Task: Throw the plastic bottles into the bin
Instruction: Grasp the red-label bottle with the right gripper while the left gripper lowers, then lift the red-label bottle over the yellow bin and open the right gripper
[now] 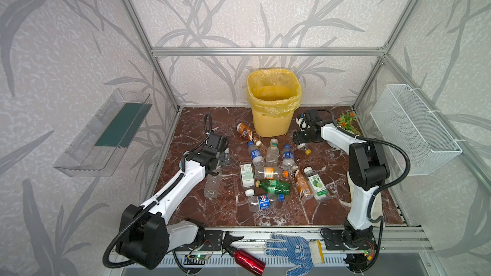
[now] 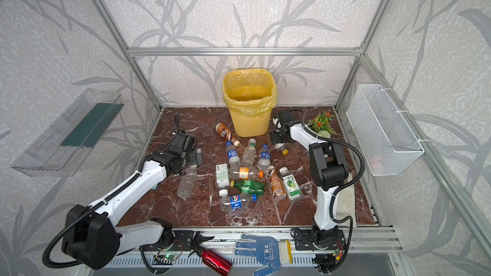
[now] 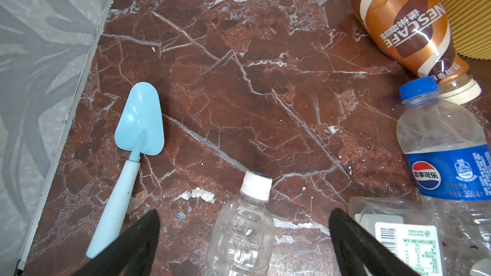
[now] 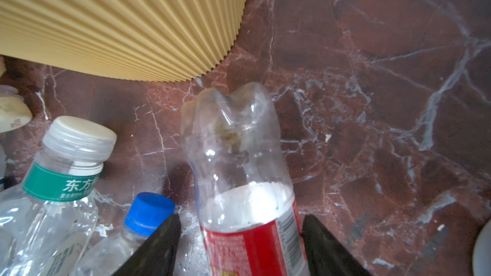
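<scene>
The left claw [image 3: 244, 213], spread wide and holding nothing, straddles a clear white-capped bottle [image 3: 240, 237] lying on the counter [image 3: 239, 75]. The other plastic bottles [image 1: 268, 173] lie scattered mid-counter before the bin [image 1: 271, 126], which stands at the back centre. Just right of the bin, the right claw [image 4: 240, 220], partly open, flanks a red-labelled bottle [image 4: 239, 155], with a gap on one side.
</scene>
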{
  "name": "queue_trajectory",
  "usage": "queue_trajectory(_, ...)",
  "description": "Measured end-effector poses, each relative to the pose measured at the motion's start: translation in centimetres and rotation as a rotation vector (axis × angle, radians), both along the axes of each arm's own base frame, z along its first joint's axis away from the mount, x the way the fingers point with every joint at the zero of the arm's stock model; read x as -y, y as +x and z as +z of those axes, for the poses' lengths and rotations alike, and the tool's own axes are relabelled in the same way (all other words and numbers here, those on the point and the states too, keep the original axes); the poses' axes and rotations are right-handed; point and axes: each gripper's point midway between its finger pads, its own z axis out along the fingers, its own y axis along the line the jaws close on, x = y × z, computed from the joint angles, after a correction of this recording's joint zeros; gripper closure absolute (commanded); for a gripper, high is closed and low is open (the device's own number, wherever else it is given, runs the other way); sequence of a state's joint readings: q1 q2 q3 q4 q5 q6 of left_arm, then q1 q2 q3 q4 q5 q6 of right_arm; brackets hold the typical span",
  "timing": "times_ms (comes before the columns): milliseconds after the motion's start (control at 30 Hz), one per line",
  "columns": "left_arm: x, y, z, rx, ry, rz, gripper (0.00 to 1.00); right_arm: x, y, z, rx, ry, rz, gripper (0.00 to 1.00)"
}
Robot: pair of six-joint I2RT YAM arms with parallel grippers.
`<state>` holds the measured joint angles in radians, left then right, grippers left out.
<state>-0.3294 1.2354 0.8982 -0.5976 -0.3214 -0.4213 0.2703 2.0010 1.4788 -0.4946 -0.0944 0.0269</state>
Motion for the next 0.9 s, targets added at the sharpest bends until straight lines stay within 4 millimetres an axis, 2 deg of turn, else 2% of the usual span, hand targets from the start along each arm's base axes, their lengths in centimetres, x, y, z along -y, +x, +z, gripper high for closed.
queue_trajectory(133, -0.2, -0.2, -0.3, -0.009, 0.003, 0.006, 0.01, 0.2, 0.0, -0.9, -0.036, -0.024, 0.005, 0.26)
queue_trajectory(200, -0.4, -0.2, -0.3, -0.012, 0.004, 0.010, 0.01, 0.3, -0.2, -1.3, -0.054, -0.036, 0.007, 0.31)
queue_trajectory(267, -0.4, -0.2, -0.4, -0.013, 0.003, 0.012, 0.01, 0.4, -0.4, -1.4, -0.064, -0.042, 0.010, 0.39)
queue_trajectory(400, -0.5, -0.1, -0.6, -0.018, 0.003, 0.015, 0.01, 0.6, -0.5, -1.4, -0.066, -0.055, 0.008, 0.47)
queue_trajectory(533, -0.8, -0.3, -1.3, -0.036, 0.004, 0.033, 0.01, 0.8, -0.7, -0.9, -0.082, -0.064, 0.001, 0.52)
queue_trajectory(633, -1.2, -0.5, -1.9, -0.053, 0.006, 0.054, 0.01, 1.1, -0.8, 0.6, -0.063, -0.066, -0.005, 0.56)
queue_trajectory(700, -1.2, -0.5, -2.2, -0.057, 0.004, 0.061, 0.01, 1.4, -0.8, 3.4, -0.009, -0.052, -0.018, 0.57)
queue_trajectory(767, -1.4, -0.5, -2.5, -0.066, 0.003, 0.069, 0.01, 2.0, -0.7, 8.6, 0.111, -0.016, -0.048, 0.57)
queue_trajectory(833, -1.5, -0.6, -2.8, -0.075, 0.001, 0.075, 0.01, 3.3, -1.0, 15.7, 0.298, 0.027, -0.083, 0.57)
queue_trajectory(900, -1.5, -0.6, -3.3, -0.090, -0.001, 0.078, 0.01, 5.1, -2.6, 24.6, 0.551, 0.076, -0.129, 0.58)
